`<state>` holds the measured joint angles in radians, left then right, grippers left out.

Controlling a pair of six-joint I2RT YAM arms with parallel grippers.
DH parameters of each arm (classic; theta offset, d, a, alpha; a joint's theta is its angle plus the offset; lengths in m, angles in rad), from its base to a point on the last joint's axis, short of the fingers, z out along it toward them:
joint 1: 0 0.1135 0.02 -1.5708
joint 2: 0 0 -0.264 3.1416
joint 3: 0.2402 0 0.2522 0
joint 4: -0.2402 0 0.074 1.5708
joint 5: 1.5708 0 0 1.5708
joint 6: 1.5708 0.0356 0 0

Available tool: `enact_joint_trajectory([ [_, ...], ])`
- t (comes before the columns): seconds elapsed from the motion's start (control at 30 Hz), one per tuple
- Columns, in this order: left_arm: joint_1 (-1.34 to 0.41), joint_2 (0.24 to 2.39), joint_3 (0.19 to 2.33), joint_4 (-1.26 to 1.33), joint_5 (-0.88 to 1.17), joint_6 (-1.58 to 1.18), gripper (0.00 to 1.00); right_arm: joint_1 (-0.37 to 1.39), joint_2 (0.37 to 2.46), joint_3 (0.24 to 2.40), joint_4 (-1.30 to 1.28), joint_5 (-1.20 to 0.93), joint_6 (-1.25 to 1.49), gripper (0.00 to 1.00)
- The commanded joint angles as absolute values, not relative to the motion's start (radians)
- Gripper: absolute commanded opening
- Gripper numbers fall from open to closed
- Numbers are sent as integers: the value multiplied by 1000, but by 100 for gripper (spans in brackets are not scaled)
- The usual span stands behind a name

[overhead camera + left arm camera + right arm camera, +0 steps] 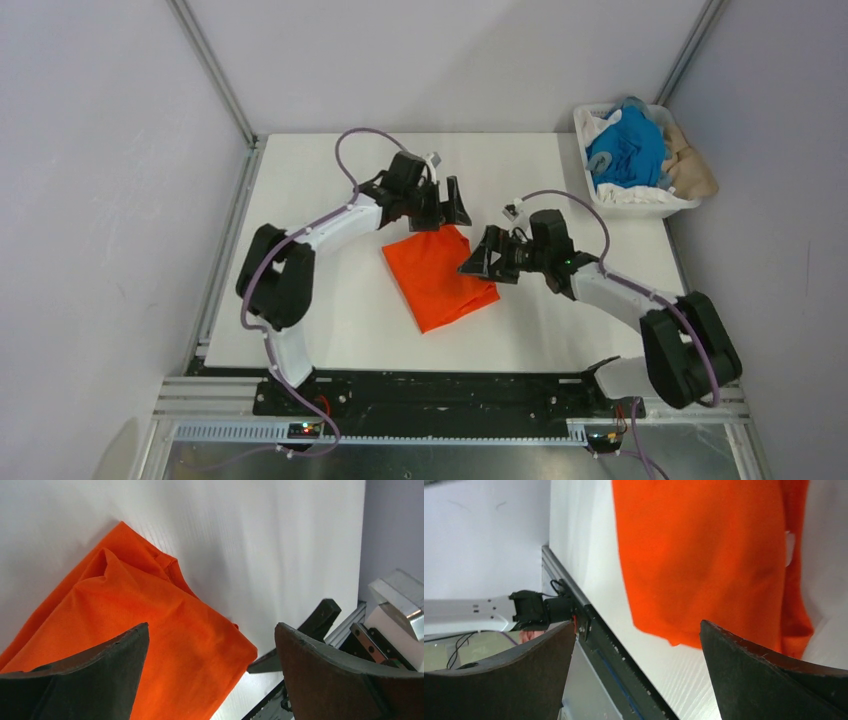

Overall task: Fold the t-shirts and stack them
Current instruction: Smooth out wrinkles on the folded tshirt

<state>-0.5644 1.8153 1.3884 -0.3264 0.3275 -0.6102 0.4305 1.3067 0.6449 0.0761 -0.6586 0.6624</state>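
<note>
A bright orange t-shirt (438, 277) lies folded into a rough rectangle in the middle of the white table. It also shows in the left wrist view (150, 630) and in the right wrist view (704, 555), where a small white tag (789, 547) peeks out at its edge. My left gripper (446, 206) hovers open and empty just above the shirt's far edge. My right gripper (484, 262) is open and empty at the shirt's right edge. A blue t-shirt (628, 150), a white one (632, 195) and a beige one (692, 168) are heaped in the basket.
The white plastic basket (690, 204) stands at the table's far right corner. Grey walls with aluminium posts close the back and sides. A metal rail (450, 395) runs along the near edge by the arm bases.
</note>
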Motion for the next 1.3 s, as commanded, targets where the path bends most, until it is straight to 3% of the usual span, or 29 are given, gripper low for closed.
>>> enact_joint_trajectory([
  [0.0,-573,1912,1461,-305,411,-609,100,434,1412,701,185,-633,652,100],
  [0.3,-573,2141,1593,-304,464,-625,100,441,1527,670,66,-563,568,99],
  [0.57,-533,2191,1510,-304,404,-643,100,407,1626,645,63,-484,545,99],
  [0.77,-480,2042,1304,-304,273,-650,100,312,1660,738,7,-399,439,99],
  [1.0,-492,1813,1115,-270,186,-724,100,329,1739,956,-108,-432,361,99],
  [1.27,-492,1616,1142,-263,122,-656,100,370,1577,1066,-265,-228,355,99],
])
